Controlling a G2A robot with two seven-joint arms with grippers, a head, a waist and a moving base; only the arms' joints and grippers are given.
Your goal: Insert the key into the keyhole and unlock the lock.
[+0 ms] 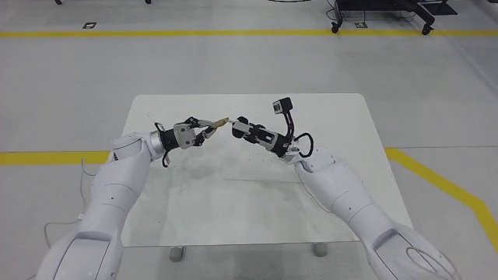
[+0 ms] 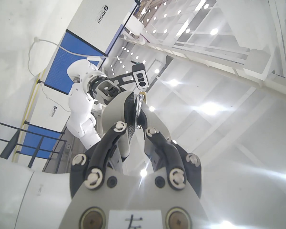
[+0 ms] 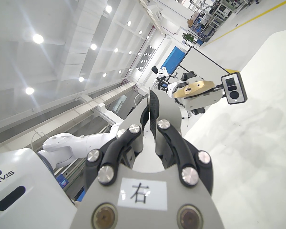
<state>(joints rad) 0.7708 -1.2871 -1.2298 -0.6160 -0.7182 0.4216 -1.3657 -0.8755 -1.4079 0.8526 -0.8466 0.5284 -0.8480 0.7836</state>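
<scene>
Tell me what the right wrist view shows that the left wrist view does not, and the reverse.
Only the right wrist view: the round keyhole in the bottom face of the brass-coloured metal padlock, and a thin flat metal key, edge-on, in the right hand. Only the left wrist view: the padlock's curved silver shackle pinched in the left hand. Both: the padlock's brass body, a mere sliver in the left wrist view, and the opposite arm's hand with its black wrist camera.
</scene>
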